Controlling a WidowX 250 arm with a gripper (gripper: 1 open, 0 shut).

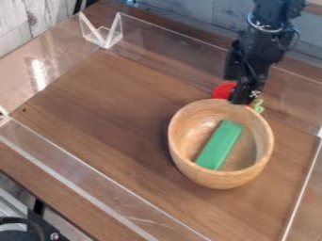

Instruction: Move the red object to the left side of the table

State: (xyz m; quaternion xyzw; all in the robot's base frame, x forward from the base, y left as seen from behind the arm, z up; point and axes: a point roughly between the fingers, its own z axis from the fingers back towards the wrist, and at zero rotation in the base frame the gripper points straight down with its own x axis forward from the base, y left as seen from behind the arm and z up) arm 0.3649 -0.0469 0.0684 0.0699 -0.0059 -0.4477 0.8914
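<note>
Bench (101, 104) of dark brown wood grain, ringed by low clear acrylic walls, seen from above and at an angle. Wooden bowl (221, 143) sits toward the right side, upright, round and light-coloured. Green rectangular block (219, 146) lies inside it, slanted, one end raised toward the far rim. Red object (227, 91), small and bright, rests on the bench just beyond the bowl's far rim, close to the rim; whether it touches the wood cannot be told at this size. A speck of green shows at its right side, next to the bowl's edge. Gripper (246, 83), dark with blue upper parts, points downward directly over the red object, its fingers (236, 66) hanging at the toy's level or just above. The dark fingers stand spread apart, nothing pinched between them; contact with the toy is not evident, and the lower tips merge with the red shape in the blur. Arm body rises out of the top edge of the view. Clear folded acrylic stand (101, 30) sits at the far left corner, well apart from everything else. Left half of the bench shows only wood grain and reflections on the near acrylic wall. Red object lies on the right side of the bench.
</note>
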